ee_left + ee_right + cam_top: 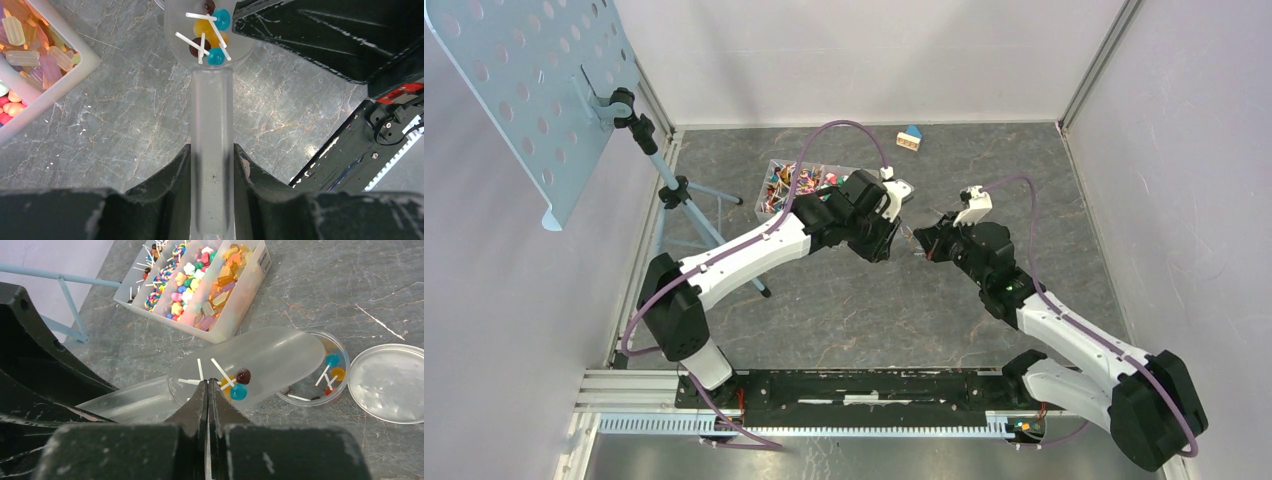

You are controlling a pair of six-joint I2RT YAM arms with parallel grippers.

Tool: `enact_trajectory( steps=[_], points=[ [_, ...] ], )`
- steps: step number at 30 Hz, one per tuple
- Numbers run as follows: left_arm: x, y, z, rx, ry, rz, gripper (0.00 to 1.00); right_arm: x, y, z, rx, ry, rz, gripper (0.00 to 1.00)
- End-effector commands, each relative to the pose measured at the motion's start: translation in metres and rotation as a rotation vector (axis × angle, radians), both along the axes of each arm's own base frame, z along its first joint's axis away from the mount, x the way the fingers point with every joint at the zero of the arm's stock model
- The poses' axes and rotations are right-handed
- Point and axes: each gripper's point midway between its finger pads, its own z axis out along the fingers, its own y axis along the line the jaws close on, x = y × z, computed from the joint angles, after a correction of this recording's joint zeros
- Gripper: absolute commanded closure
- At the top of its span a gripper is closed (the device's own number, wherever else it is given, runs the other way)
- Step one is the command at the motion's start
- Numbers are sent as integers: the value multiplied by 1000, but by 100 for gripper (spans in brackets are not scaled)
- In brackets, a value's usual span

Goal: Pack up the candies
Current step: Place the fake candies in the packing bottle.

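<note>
1. Top external: a clear plastic divided tray (776, 178) sits toward the table's far side, filled with mixed-colour candies (802, 183). The left gripper (886, 232) and right gripper (927, 245) meet just beside it.
2. Left wrist: the left gripper's jaws pinch the handle of a translucent plastic scoop (212, 100). Its bowl holds yellow, teal and dark-brown lollipops (207, 27) on white sticks.
3. Right wrist: the right gripper's jaws are pressed together, with the tips at the scoop's bowl. I cannot tell whether a stick is caught. At the scoop's far end a small round clear tub (346, 360) holds a few lollipops, and its clear lid (390, 382) lies beside it.
</note>
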Motion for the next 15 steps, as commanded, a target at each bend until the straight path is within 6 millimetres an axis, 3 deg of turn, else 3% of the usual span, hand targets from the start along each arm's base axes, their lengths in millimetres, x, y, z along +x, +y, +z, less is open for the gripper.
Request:
enact_trajectory(
  steps=[1,15],
  points=[
    [6,-14,24,-59,-19,6,98,8,0,2,-8,-47,-7,100],
    [22,-18,33,-31,-53,42,98,9,1,-26,-32,-7,-7,100]
  ],
)
